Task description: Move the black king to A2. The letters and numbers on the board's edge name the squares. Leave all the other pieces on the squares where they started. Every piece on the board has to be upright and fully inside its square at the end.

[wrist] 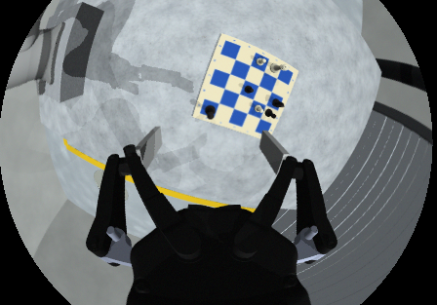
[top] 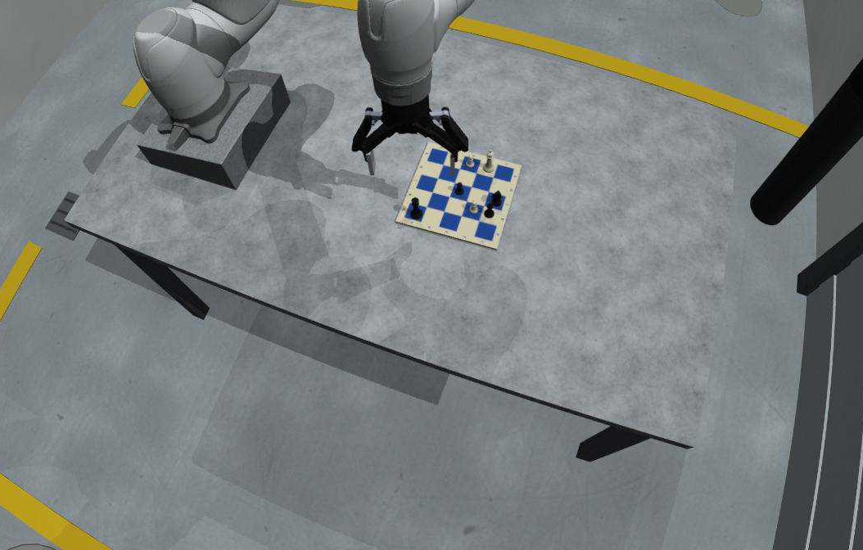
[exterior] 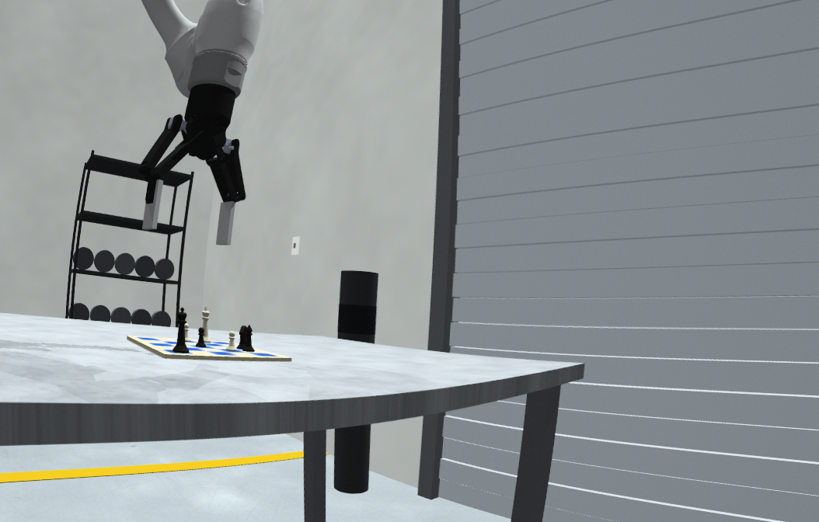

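Observation:
The small blue-and-cream chessboard [top: 458, 196] lies on the grey table. The tall black king [top: 415, 207] stands upright on the board's near-left corner square. It also shows in the exterior view [exterior: 180, 330] and in the wrist view [wrist: 210, 112]. My gripper [top: 411, 162] hangs high above the table, over the board's far-left edge. Its fingers point down, wide open and empty. It shows well above the pieces in the exterior view [exterior: 187, 222] and in the wrist view [wrist: 210, 143]. I cannot read the edge letters.
Other pieces stand on the board: a white king [top: 488, 161], white pawns [top: 469, 162] [top: 473, 207], a black pawn [top: 458, 189] and two black pieces [top: 494, 203]. The robot base block [top: 216, 129] is at the table's far left. A black pillar [top: 838, 115] stands at the right.

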{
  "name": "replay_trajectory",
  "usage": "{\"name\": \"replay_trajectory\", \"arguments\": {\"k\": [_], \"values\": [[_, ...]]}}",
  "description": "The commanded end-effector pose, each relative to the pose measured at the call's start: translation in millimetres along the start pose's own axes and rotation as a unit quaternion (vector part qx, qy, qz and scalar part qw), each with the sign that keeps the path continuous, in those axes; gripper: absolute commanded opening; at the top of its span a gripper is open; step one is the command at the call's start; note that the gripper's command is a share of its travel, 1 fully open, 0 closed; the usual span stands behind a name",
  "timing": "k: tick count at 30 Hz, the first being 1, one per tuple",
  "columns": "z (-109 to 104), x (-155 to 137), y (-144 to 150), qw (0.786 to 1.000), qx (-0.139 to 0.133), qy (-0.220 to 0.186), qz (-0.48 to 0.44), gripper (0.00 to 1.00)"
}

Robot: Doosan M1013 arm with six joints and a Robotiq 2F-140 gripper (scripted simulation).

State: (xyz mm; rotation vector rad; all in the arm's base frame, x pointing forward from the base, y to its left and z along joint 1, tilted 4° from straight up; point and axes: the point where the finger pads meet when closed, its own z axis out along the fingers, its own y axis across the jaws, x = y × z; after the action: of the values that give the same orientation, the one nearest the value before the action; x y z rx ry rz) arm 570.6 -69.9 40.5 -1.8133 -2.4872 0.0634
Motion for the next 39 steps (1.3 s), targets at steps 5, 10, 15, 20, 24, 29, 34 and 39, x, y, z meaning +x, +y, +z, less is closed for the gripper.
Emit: {"name": "replay_trajectory", "arguments": {"k": [5,10,15,20,24,29,34,39], "values": [[0.1,0.0,0.0,1.0,0.0,0.0,0.0,1.0],[6.2,-0.2,-0.4,1.0,0.001,0.0,0.0,1.0],[15.8,-0.6,-1.2,1.0,0.002,-0.001,0.001,1.0],[15.8,-0.6,-1.2,1.0,0.002,-0.001,0.001,0.25],[15.8,-0.6,-1.2,1.0,0.002,-0.001,0.001,0.25],[15.8,-0.6,-1.2,1.0,0.002,-0.001,0.001,0.25],[15.8,-0.6,-1.2,1.0,0.002,-0.001,0.001,0.25],[15.8,-0.6,-1.2,1.0,0.002,-0.001,0.001,0.25]]}}
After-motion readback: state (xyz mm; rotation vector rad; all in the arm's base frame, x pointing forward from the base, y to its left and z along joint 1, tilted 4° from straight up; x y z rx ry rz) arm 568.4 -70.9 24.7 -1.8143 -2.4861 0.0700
